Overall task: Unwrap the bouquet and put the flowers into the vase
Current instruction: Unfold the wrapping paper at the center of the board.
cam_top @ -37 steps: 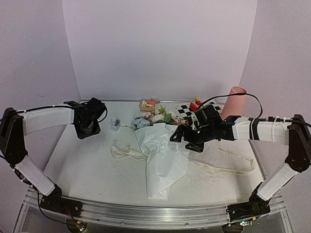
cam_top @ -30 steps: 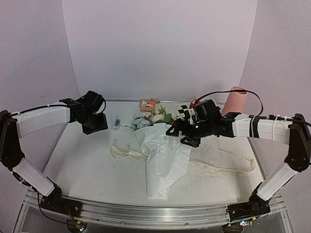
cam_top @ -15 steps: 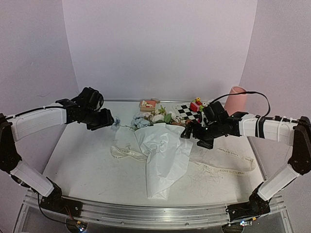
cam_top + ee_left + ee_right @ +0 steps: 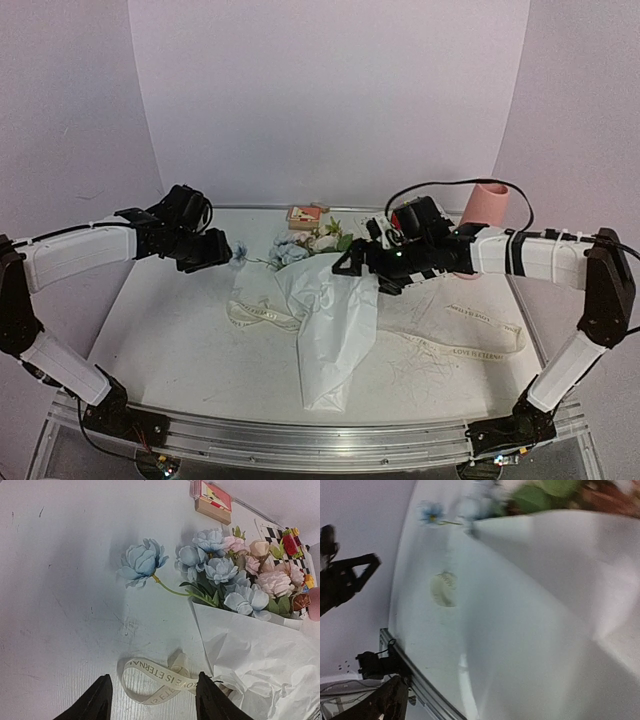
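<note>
**A:** From the overhead camera, where does the bouquet (image 4: 320,290) lie?

**B:** In the middle of the surface (image 4: 170,335). Its creased white paper (image 4: 335,345) runs toward the near edge, and the flowers (image 4: 303,246) are at the far end. The vase (image 4: 489,207) stands upright at the far right, well apart from them.

**A:** And the arms?

**B:** The left gripper (image 4: 220,250) hangs just beside a loose blue flower (image 4: 238,252), left of the bouquet. The right gripper (image 4: 345,268) reaches across to the paper's upper right edge. A cream ribbon (image 4: 470,340) trails over the surface on both sides.

**A:** What does the left wrist camera add?

**B:** That gripper's fingers (image 4: 97,702) stand apart with nothing between them, above a loop of the ribbon. Beyond them the loose blue flower lies alone, its stem pointing toward the bundle. Blue, pink and peach blooms poke out of the paper's mouth. A small wooden box (image 4: 212,500) and a checkered board (image 4: 275,532) sit near the far edge.

**A:** And the right wrist camera?

**B:** It is blurred, and white paper fills most of it. Only one dark finger (image 4: 385,705) shows, low on the left, so the right gripper looks spread wide. Whether it touches the paper cannot be told.
</note>
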{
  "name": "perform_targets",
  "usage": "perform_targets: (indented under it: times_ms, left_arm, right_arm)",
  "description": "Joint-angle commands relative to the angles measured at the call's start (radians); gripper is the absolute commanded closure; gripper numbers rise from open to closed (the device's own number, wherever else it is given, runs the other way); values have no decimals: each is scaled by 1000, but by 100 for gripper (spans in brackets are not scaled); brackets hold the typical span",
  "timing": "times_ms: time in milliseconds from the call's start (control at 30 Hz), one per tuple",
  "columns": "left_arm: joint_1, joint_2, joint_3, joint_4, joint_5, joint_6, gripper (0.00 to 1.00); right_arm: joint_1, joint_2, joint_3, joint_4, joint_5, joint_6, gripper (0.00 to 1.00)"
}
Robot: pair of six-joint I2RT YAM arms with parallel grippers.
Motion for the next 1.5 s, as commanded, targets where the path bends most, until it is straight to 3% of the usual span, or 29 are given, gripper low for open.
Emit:
perform_targets:
  times_ms: [0,233,367,733,1033,1233,1300,1467]
  left_arm:
    - [1,-73,78,-19,-34,41,41]
    - [1,-123,145,-71,-100,43,38]
    - [1,-152,122,-79,-58,11,37]
    - [1,-207,133,-82,94,-32,37]
    - [1,-111,236,-79,332,-38,37]
    - [0,2,342,-22,572,-62,38]
    - [-4,43,387,-19,627,-81,41]
    - [-40,91,483,-16,715,-120,60]
  right_arm:
    - [140,82,237,84,-105,-102,2]
    - [285,337,550,83,-256,-107,2]
    - [308,396,612,66,-261,-96,2]
    - [306,254,384,22,-43,-68,2]
    - [307,130,285,56,-49,-161,2]
    - [306,12,214,49,113,-201,2]
    - [306,-14,180,31,182,-184,2]
    - [304,-68,115,-26,363,-109,2]
